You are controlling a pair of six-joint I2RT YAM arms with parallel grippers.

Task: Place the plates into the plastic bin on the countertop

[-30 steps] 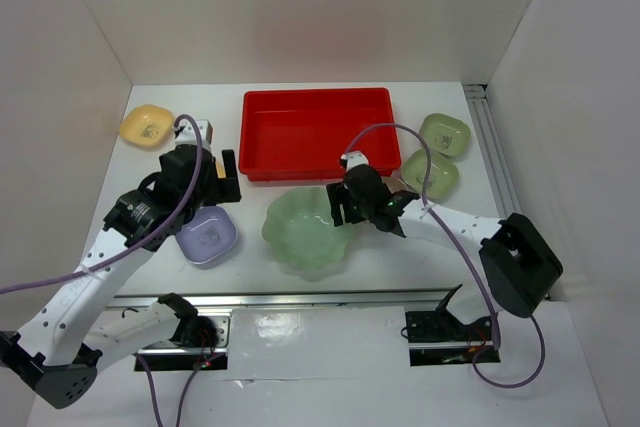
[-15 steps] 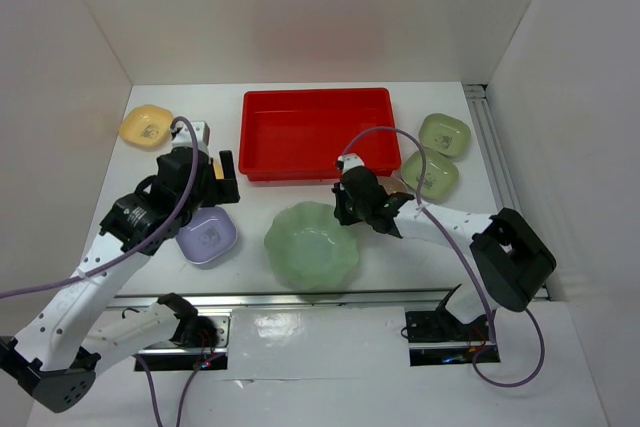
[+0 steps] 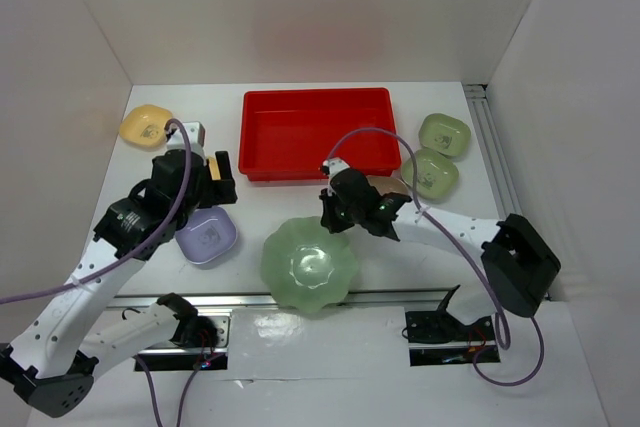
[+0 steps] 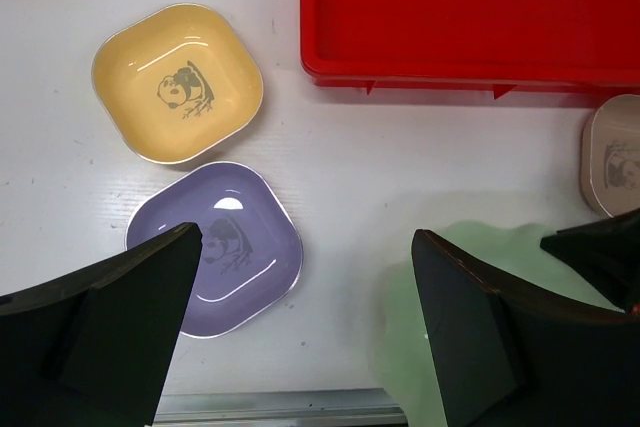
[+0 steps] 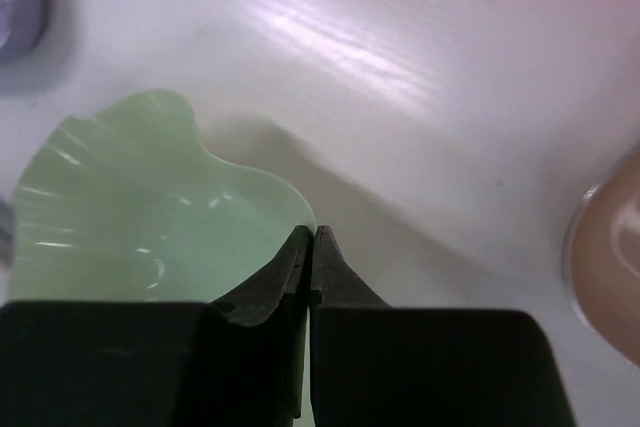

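A large pale-green scalloped plate (image 3: 308, 267) hangs tilted near the front of the countertop (image 3: 250, 197). My right gripper (image 3: 335, 213) is shut on its far rim. In the right wrist view the closed fingertips (image 5: 313, 232) pinch the plate's edge (image 5: 130, 217). My left gripper (image 3: 215, 172) stands open above a lavender plate (image 3: 207, 236) with nothing between its fingers (image 4: 305, 247). A yellow plate (image 3: 147, 125) lies at the far left. Two light-green plates (image 3: 444, 133) (image 3: 430, 173) lie at the right. The red plastic bin (image 3: 315, 137) stands at the back centre, with nothing in it.
White walls close in the back and both sides. A metal rail (image 3: 300, 299) runs along the near edge. A pinkish plate (image 4: 615, 157) lies just in front of the bin's right corner, under my right arm. In the left wrist view the bin's front wall (image 4: 470, 72) is close ahead.
My right gripper has shut on the green plate's rim. The plate has come off the surface and shifted toward the near edge. The left arm has barely moved.
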